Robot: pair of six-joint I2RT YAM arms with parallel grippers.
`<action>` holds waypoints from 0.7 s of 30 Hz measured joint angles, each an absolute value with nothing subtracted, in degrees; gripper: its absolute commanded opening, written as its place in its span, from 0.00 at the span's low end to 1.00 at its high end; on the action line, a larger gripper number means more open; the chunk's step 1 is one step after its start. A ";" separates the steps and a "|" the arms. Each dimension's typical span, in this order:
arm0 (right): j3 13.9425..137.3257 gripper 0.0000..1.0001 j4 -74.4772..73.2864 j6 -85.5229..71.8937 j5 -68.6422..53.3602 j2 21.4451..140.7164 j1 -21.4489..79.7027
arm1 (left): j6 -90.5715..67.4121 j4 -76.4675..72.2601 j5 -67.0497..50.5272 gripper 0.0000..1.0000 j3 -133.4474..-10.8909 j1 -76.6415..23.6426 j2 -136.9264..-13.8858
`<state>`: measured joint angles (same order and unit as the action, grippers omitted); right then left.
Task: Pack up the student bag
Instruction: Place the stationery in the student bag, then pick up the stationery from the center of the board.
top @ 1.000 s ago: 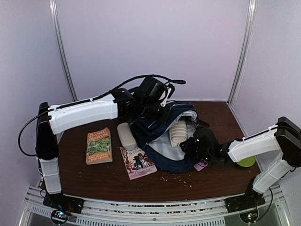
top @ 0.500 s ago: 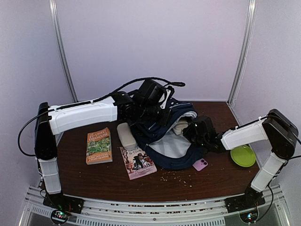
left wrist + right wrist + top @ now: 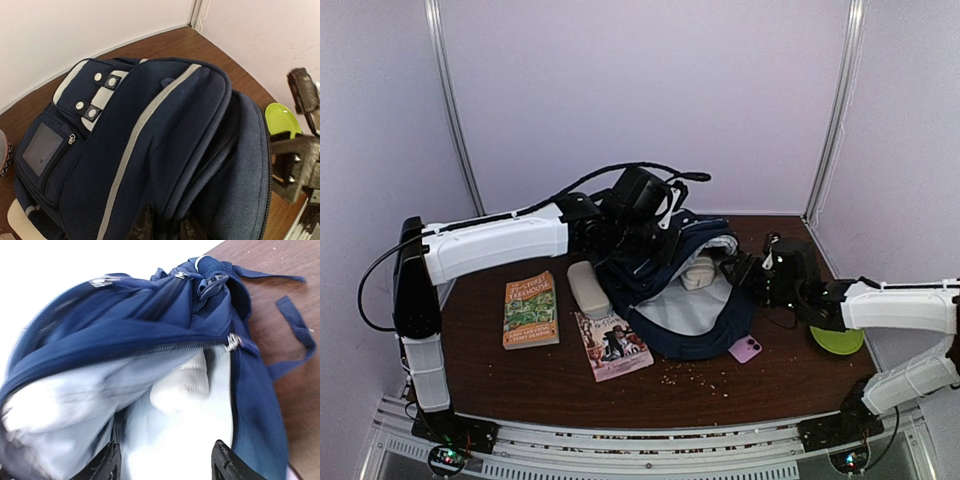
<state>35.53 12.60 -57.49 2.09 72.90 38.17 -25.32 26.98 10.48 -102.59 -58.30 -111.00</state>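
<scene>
The navy student bag (image 3: 685, 300) lies open in the middle of the table, its light grey lining (image 3: 165, 440) showing. My left gripper (image 3: 642, 232) is shut on a fold of the bag's upper flap (image 3: 165, 229) and holds the opening up; the striped front pocket (image 3: 100, 100) faces its camera. My right gripper (image 3: 742, 266) is open and empty at the bag's right edge, its fingers (image 3: 107, 465) wide apart in front of the opening. A white ribbed item (image 3: 698, 272) lies inside the bag on the lining, and it shows in the right wrist view (image 3: 182, 385).
A beige case (image 3: 588, 288), a green book (image 3: 530, 308) and a comic-style book (image 3: 612, 345) lie left of the bag. A pink phone (image 3: 746, 349) lies by its front right corner. A lime plate (image 3: 835, 340) sits at the right under my right arm.
My right gripper moved the white ribbed item deeper into the bag, left it there and drew back to the right. The pink phone stayed in place. My left gripper kept its hold.
</scene>
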 measured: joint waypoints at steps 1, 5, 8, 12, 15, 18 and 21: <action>34.81 0.61 10.28 -56.80 1.91 69.76 38.33 | -25.45 26.87 10.48 0.37 -102.59 -58.22 -111.00; 31.70 0.61 -0.51 -54.26 2.87 56.77 39.46 | -25.19 26.55 10.87 0.73 -102.67 -58.11 -110.89; 29.63 0.61 -7.81 -52.86 4.43 46.96 40.29 | -25.30 27.49 12.27 0.91 -102.65 -57.95 -109.80; 27.57 0.61 -13.89 -51.13 6.11 36.49 40.69 | -25.56 28.23 15.94 0.98 -99.11 -57.74 -103.50; 26.74 0.61 -16.97 -49.67 6.92 31.66 40.77 | -27.70 28.45 18.50 0.98 -91.29 -56.77 -94.43; 26.15 0.60 -18.20 -48.73 7.25 29.17 40.84 | -32.29 26.89 18.02 0.98 -80.60 -51.99 -85.14; 25.15 0.60 -18.24 -48.12 7.20 29.06 41.04 | -36.84 25.74 16.64 0.98 -71.66 -44.71 -81.28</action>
<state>25.15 -18.24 -48.12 7.20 29.06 41.04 -36.84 25.74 16.64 -71.66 -44.71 -81.28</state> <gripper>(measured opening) 0.604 0.977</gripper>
